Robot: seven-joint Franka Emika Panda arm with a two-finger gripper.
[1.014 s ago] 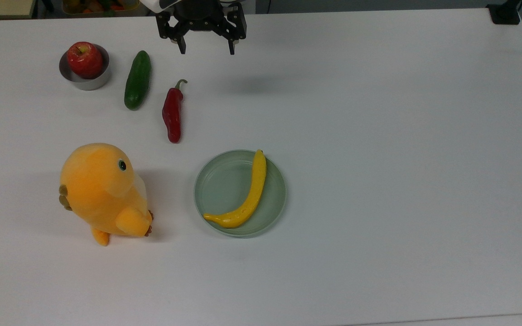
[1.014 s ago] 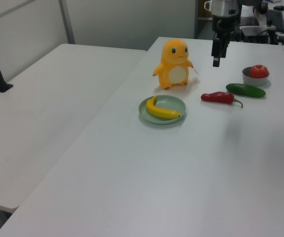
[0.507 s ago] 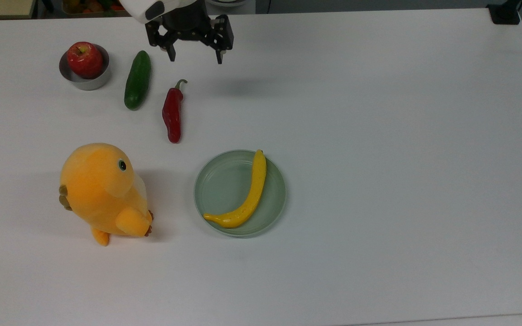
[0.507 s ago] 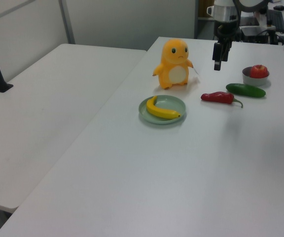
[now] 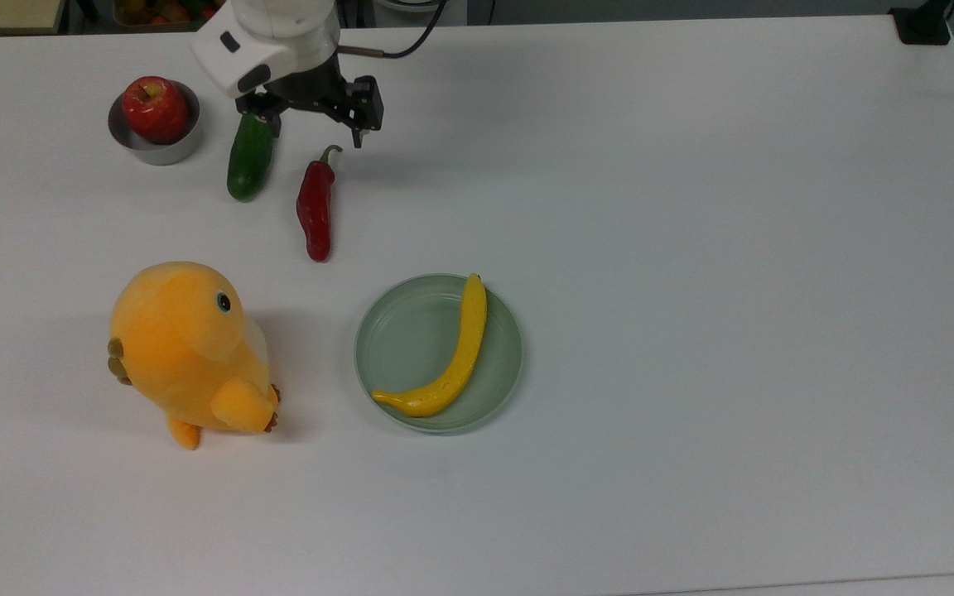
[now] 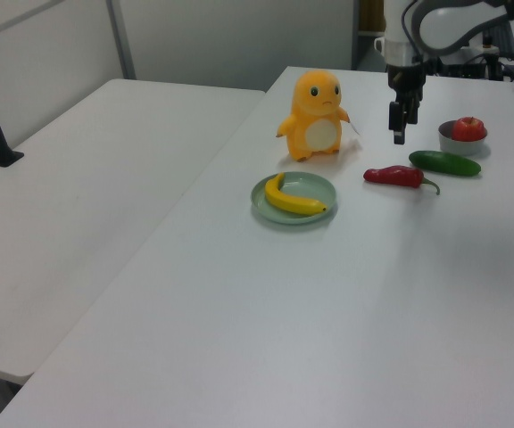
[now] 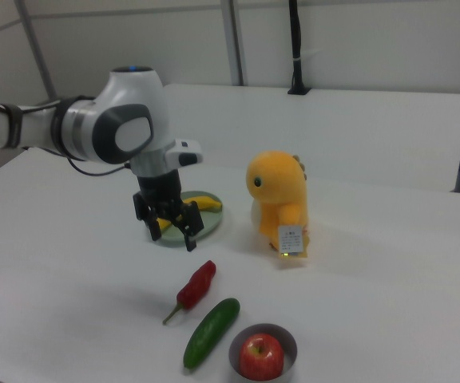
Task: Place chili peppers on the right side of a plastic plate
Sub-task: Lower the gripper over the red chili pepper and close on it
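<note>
The chili pepper (image 5: 315,207), dark red with a curved green stem, lies on the white table between the cucumber and the plastic plate; it is also seen in the left view (image 6: 398,176) and the right view (image 7: 196,287). The plastic plate (image 5: 407,327) is pale green and round, with a yellow banana (image 5: 454,360) lying in it. My gripper (image 5: 313,132) is open and empty. It (image 6: 399,134) (image 7: 172,238) hangs well above the table past the chili's stem end, apart from the chili.
A dark-green cucumber (image 5: 250,161) lies beside the chili, its far tip under the gripper. A red apple (image 5: 154,108) sits in a small grey metal bowl (image 5: 158,151). An orange plush toy (image 5: 187,348) stands at the top view's left of the plate.
The gripper has come down and moved toward the top view's left, from the table's far edge to well over the chili's stem end and the cucumber's tip. The fingers stayed open.
</note>
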